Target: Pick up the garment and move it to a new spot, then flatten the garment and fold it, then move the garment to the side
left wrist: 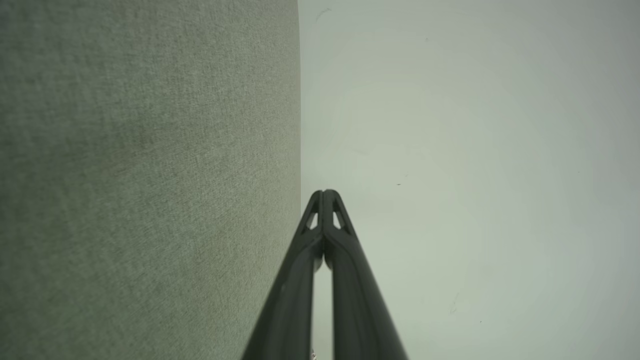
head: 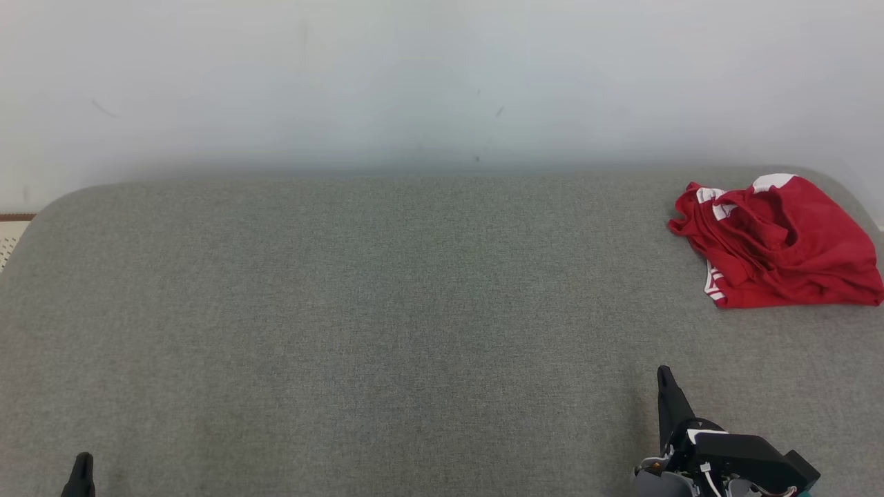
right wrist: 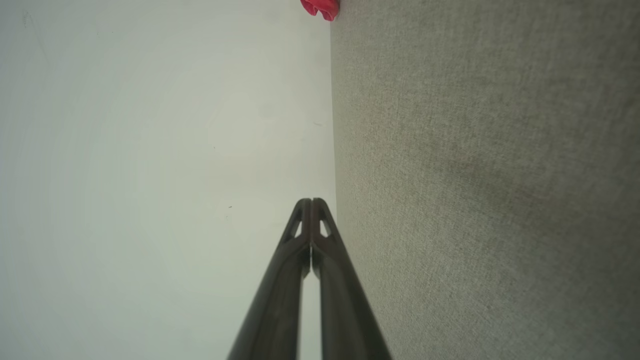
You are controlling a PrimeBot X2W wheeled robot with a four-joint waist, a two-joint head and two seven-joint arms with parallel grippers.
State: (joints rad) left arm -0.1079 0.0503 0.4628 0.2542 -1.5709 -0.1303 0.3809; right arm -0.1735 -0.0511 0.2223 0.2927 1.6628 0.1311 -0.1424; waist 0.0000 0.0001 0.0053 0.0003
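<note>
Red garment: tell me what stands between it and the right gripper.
Nothing visible does. Only bare grey surface lies between the shut right gripper and the crumpled red garment at the far right.

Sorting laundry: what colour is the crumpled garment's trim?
White, on the crumpled red garment; clearest in head view.

I see the garment (head: 784,245) as a red piece with white trim, bunched into a loose, crumpled heap, neither spread flat nor folded. It lies on the grey fabric-covered surface (head: 387,310) at its far right corner, close to the back edge and reaching almost to the right edge. White bands show at the top of the heap and along its lower left hem. In the right wrist view I catch just a small red bit of it by the surface's far edge.
</note>
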